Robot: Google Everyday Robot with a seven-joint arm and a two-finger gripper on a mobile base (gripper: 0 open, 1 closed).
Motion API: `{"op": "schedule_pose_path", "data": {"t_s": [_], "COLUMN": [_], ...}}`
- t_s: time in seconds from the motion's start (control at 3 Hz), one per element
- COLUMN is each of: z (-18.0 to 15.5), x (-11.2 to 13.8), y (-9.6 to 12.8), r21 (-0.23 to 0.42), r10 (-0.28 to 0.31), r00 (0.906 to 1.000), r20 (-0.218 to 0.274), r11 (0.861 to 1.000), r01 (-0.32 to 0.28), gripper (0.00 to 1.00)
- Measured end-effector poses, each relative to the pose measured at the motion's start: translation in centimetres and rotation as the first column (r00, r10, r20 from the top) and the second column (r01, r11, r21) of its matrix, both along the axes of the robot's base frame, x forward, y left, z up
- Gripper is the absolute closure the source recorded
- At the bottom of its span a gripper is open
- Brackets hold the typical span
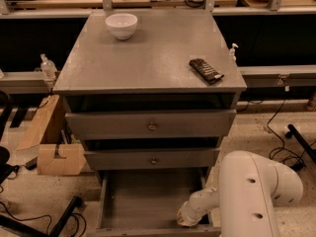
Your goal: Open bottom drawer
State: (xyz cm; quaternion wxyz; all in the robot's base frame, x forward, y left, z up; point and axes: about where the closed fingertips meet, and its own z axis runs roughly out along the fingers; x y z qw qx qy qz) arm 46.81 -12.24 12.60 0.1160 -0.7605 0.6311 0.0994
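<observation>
The bottom drawer [143,196] looks fully open, the gripper [186,219] at its near right (its grip I cannot tell); probably only retreat remains

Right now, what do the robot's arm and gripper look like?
The arm is a bulky white rounded shell with small dark round holes, narrowing to a slimmer white link. The gripper, off-white with a tan tip, sits in the open grey wooden bottom drawer, near its right front corner. No cables or markings show.
</observation>
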Motion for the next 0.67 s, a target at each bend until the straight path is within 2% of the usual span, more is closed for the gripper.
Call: {"op": "schedule_pose_path", "data": {"t_s": [0.33,0.67], "z": [0.0,0.0], "x": [0.12,0.22], "y": [0.03,0.05], "r21": [0.0,0.0], "r10": [0.0,0.0], "r00": [1.0,1.0], "r20": [0.0,0.0], "r11": [1.0,1.0], "r01": [0.0,0.0], "gripper": [1.0,0.82]}}
